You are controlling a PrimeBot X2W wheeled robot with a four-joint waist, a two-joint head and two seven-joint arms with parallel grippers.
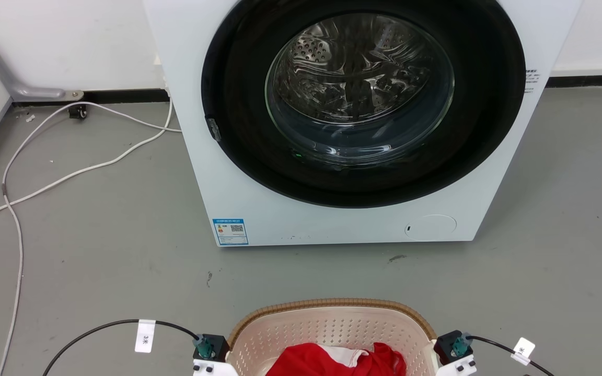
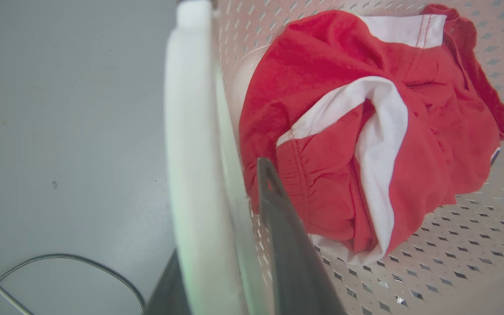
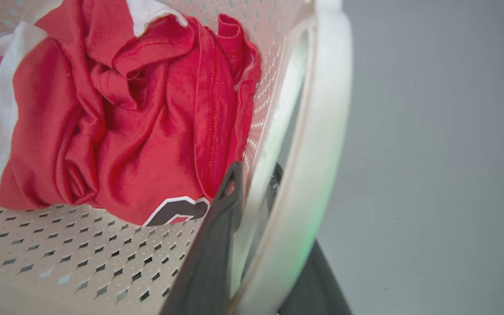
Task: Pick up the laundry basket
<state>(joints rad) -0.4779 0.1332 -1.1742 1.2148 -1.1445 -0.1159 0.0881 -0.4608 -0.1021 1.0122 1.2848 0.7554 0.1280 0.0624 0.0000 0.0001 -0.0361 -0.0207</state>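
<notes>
The cream perforated laundry basket (image 1: 332, 313), with its brown woven-look rim, sits at the bottom middle of the head view and holds red and white clothes (image 1: 343, 360). My left arm's black wrist block (image 1: 210, 347) is at the basket's left side, my right arm's wrist block (image 1: 455, 347) at its right side. My left gripper (image 2: 217, 218) straddles the white left handle (image 2: 190, 153), one finger inside the basket wall and one outside. My right gripper (image 3: 263, 205) is closed the same way on the white right handle (image 3: 322, 144).
A white front-loading washing machine (image 1: 332, 224) with its round door shut stands just beyond the basket. White cables (image 1: 71, 172) trail across the grey floor at the left. Black cables (image 1: 102, 329) loop from both wrists. Bare floor lies on either side of the basket.
</notes>
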